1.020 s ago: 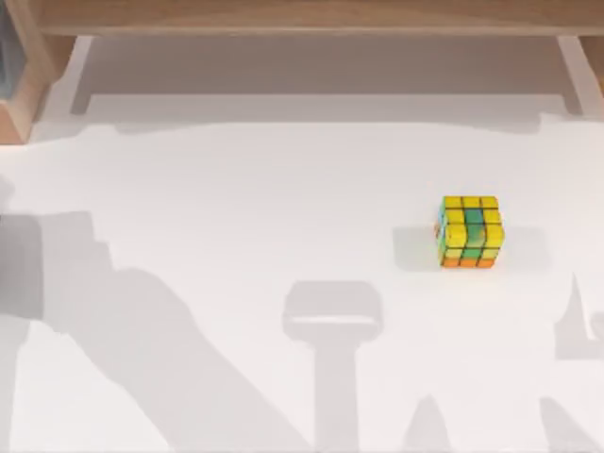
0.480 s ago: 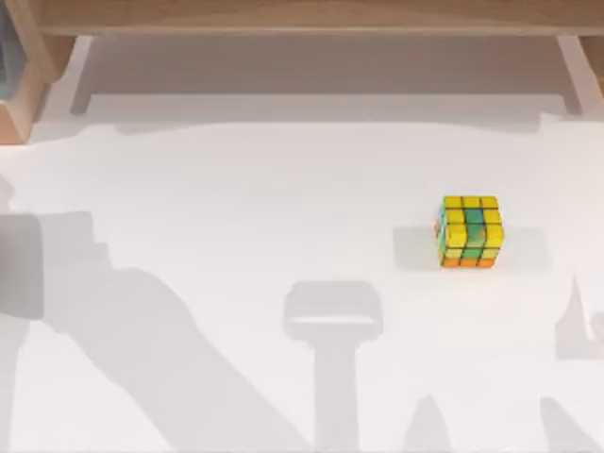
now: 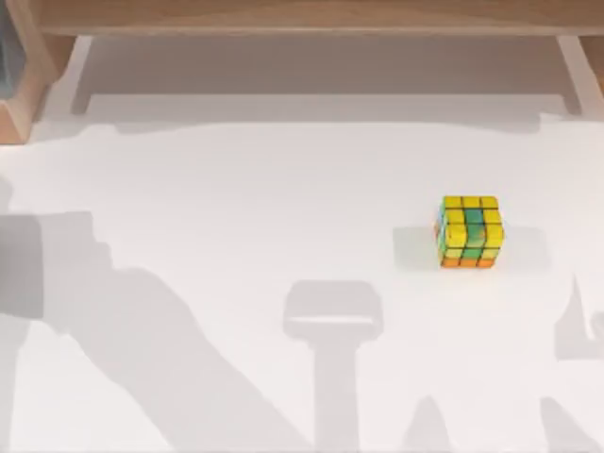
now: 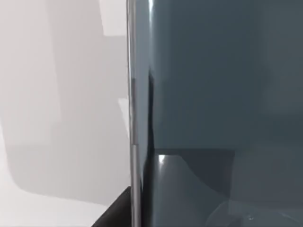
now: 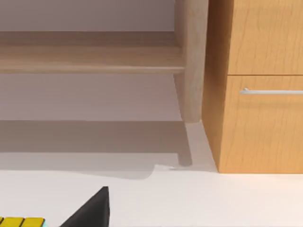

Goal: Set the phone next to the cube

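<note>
One cube (image 3: pixel 470 232) stands alone on the white table (image 3: pixel 236 208), toward the right side in the top view, its yellow face up and its green and orange stickers facing the near edge. Grey shadows of the arms lie across the near part of the table. Along the far edge runs a wooden shelf (image 3: pixel 302 17).

From the left wrist view, the phone (image 4: pixel 218 94) is very close to the camera: a glossy dark blue-grey face with a silvery rim, standing on edge against the pale table surface. A dark fingertip (image 4: pixel 116 213) is just beside the rim, but I cannot tell if the left gripper is closed on the phone.

From the right wrist view, a wooden cabinet (image 5: pixel 260 94) with a metal handle (image 5: pixel 272 91) is visible, a yellow corner of the cube, and one dark fingertip (image 5: pixel 92 210) near it; whether the right gripper is open I cannot tell.
</note>
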You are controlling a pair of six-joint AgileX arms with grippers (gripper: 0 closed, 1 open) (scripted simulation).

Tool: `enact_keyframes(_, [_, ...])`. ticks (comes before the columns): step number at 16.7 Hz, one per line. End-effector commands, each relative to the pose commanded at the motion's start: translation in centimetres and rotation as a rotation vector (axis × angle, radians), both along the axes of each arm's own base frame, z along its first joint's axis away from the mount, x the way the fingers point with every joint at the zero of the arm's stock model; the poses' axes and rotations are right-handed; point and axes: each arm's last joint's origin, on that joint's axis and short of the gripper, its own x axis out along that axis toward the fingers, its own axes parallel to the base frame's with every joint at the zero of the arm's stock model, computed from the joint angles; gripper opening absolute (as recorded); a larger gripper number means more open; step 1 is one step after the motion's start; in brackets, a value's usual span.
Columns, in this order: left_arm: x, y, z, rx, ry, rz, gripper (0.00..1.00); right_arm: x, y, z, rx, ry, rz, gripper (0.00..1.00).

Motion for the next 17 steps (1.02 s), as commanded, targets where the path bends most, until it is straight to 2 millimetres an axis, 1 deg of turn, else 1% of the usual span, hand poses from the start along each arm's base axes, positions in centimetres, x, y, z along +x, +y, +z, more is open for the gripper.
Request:
enact_keyframes(6, [0.0,0.0,1.8,0.0,0.002,0.0,0.0,0.0,0.0,0.0,0.0,0.0,0.0,1.0])
enact_keyframes(10, [0.0,0.0,1.7,-0.001,0.006,-0.001,0.0,0.0,0.0,0.0,0.0,0.0,0.0,1.0])
enact_keyframes(12, [0.4,-0.3,2.9,0.008,-0.026,0.002,0.0,0.0,0.0,0.0,0.0,0.0,0.0,1.0])
enact_keyframes(14, [1.2,-1.0,4.4,0.016,-0.061,0.006,0.0,0.0,0.0,0.0,0.0,0.0,0.0,1.0])
enact_keyframes(17, [2.9,-3.2,6.3,0.014,-0.092,0.008,0.0,0.0,0.0,0.0,0.0,0.0,0.0,1.0])
